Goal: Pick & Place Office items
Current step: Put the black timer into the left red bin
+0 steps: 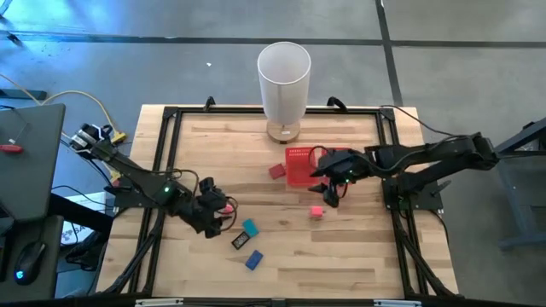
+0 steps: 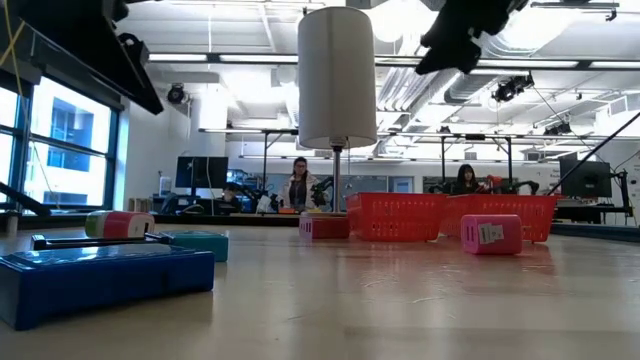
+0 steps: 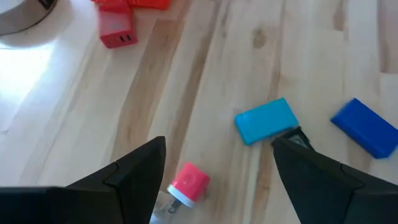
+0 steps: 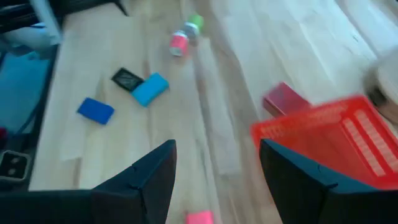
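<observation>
Pink-capped piece (image 3: 188, 183) lying on wood between left gripper (image 3: 217, 171) fingers — jaws spread wide, nothing held. Teal piece (image 3: 265, 121), blue piece (image 3: 365, 127), black piece (image 4: 127, 78) waiting just beside. Right gripper (image 4: 214, 165) hanging open, empty, by red tray (image 1: 299, 166) — pink block (image 1: 316, 211) beneath it. Most items appearing unplaced.

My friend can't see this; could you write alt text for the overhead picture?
Two dark robot arms reach over a wooden table: the left gripper near small teal, black and blue pieces, the right gripper beside a red tray.
</observation>
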`<action>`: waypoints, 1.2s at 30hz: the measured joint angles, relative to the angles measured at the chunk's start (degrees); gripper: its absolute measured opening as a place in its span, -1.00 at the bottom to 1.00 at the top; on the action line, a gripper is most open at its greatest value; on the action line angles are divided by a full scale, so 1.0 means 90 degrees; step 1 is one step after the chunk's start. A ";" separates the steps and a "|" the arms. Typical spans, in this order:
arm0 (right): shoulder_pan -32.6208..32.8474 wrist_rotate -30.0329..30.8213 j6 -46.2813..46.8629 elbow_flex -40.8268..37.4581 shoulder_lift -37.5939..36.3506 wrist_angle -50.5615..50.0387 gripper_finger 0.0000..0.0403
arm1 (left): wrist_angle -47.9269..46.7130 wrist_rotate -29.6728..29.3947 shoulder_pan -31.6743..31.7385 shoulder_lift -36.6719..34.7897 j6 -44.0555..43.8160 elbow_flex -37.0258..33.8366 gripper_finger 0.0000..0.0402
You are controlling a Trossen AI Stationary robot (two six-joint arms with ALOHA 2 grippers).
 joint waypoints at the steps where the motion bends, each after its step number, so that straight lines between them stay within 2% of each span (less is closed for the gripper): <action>1: 0.0001 -0.0026 -0.0023 0.0001 0.0038 0.0075 0.08 | -0.0051 -0.0029 -0.0066 0.0000 -0.0102 0.0000 0.44; 6: 0.0024 0.0028 0.0207 0.0001 0.0366 0.0220 0.08 | -0.0252 -0.0687 -0.0497 0.0148 -0.0811 -0.0002 0.44; 12: 0.0155 0.0019 0.0358 0.0001 0.0892 0.0303 0.08 | -0.0221 -0.0809 -0.0933 0.0411 -0.1738 -0.0005 0.44; 19: 0.0389 -0.0193 0.0300 0.0001 0.1559 0.1040 0.08 | -0.0156 -0.1191 -0.1662 0.1148 -0.3038 -0.0005 0.44; 26: 0.0672 -0.0514 0.0055 0.0001 0.1946 0.1873 0.08 | 0.0712 -0.1513 -0.2276 0.2157 -0.3983 -0.0004 0.44; 36: 0.1102 -0.0494 -0.0004 0.0001 0.1975 0.2234 0.08 | 0.2275 -0.1625 -0.2674 0.3475 -0.4040 0.0000 0.44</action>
